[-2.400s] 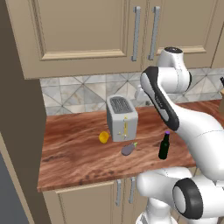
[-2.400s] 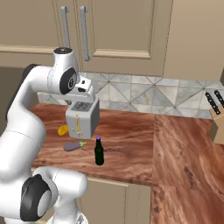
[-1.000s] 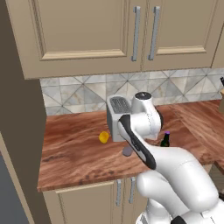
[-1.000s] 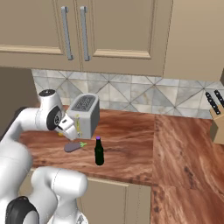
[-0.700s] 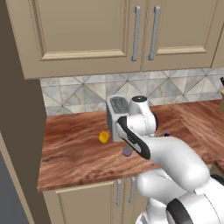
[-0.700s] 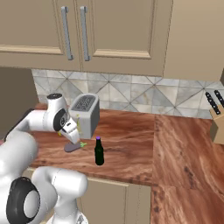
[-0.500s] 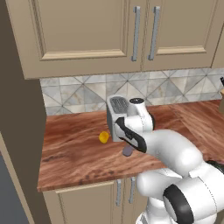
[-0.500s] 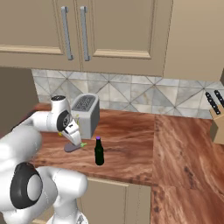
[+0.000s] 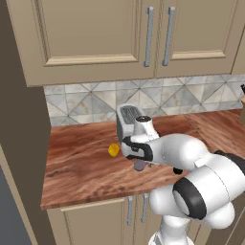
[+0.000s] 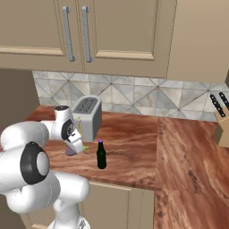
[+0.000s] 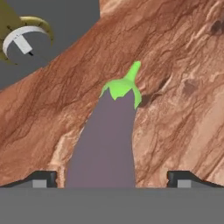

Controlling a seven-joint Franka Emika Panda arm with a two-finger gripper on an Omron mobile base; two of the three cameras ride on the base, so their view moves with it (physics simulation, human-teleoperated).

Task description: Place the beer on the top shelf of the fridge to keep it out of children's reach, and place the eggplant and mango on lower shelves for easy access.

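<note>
Eggplant (image 11: 105, 144) lies lengthwise between the two finger tips of the pincer (image 11: 111, 178), green stem pointing away over the wooden bench (image 11: 183, 65); the risk, judged from here, is a skewed close, since the smooth oblong body could roll or squirt out sideways if the tips meet it off-centre or too near the tapering stem end; a descent that runs too deep could also drive the tips into the bench; the pincer stands spread wide and grasps nothing, a tip on either side of the eggplant and neither plainly touching it. Just to the right in the right base view, the beer (image 10: 101, 154) stands upright and near enough that a swing of the arm on lifting might topple it; behind, the toaster (image 10: 87, 117) crowds the far side; the mango (image 9: 113, 150) sits to the left of the arm, apart from the eggplant (image 9: 139, 165); no fridge appears, so every item awaits shelving.
</note>
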